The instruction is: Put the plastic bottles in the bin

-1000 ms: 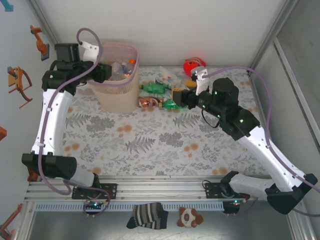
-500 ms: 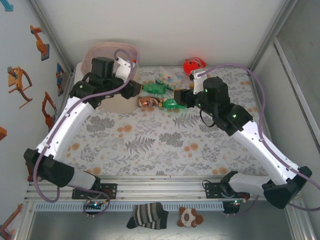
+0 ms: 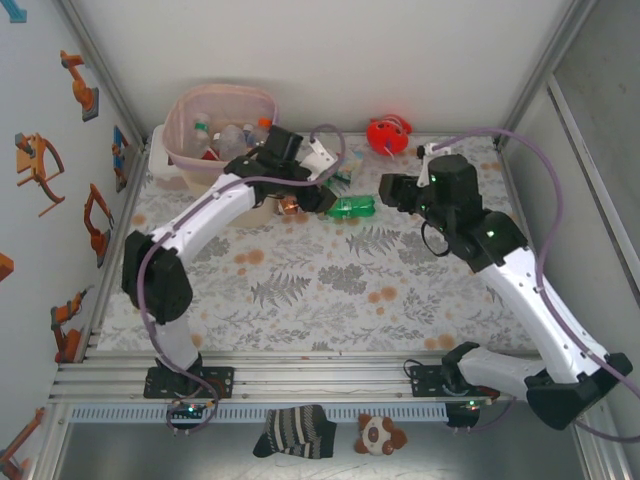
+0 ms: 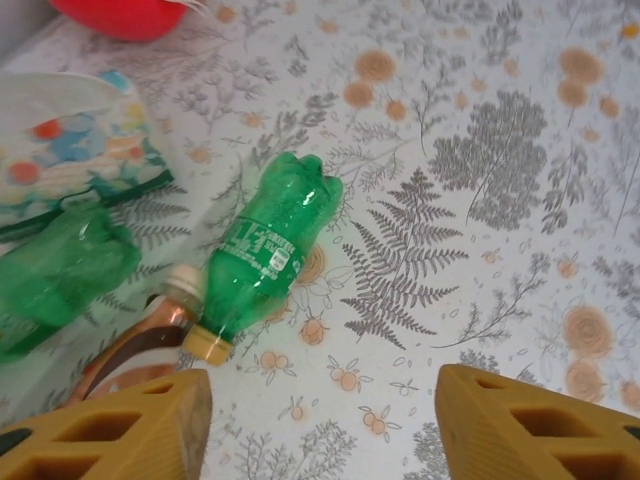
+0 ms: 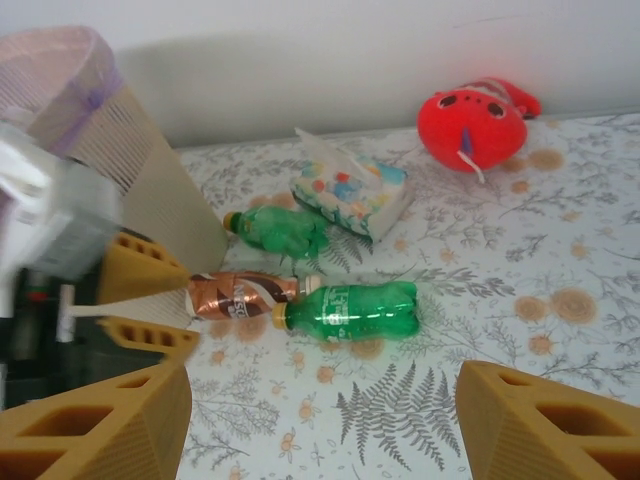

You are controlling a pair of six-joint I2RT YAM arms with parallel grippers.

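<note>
The pale pink bin stands at the back left with several bottles inside. On the table lie a green bottle, a brown-labelled bottle and a crushed green bottle. My left gripper hangs open well above the green bottle's cap, holding nothing. My right gripper is open and empty, a little to the right of that bottle. The left gripper's fingers are higher than the brown bottle.
A patterned white-green packet lies behind the bottles. A red round toy sits at the back wall. A small white box stands left of the bin. The two arms are close together over the bottles.
My left arm has swung from over the bin to the right, down towards the bottles on the table. My right gripper has drawn back to the right, away from the green bottle.
</note>
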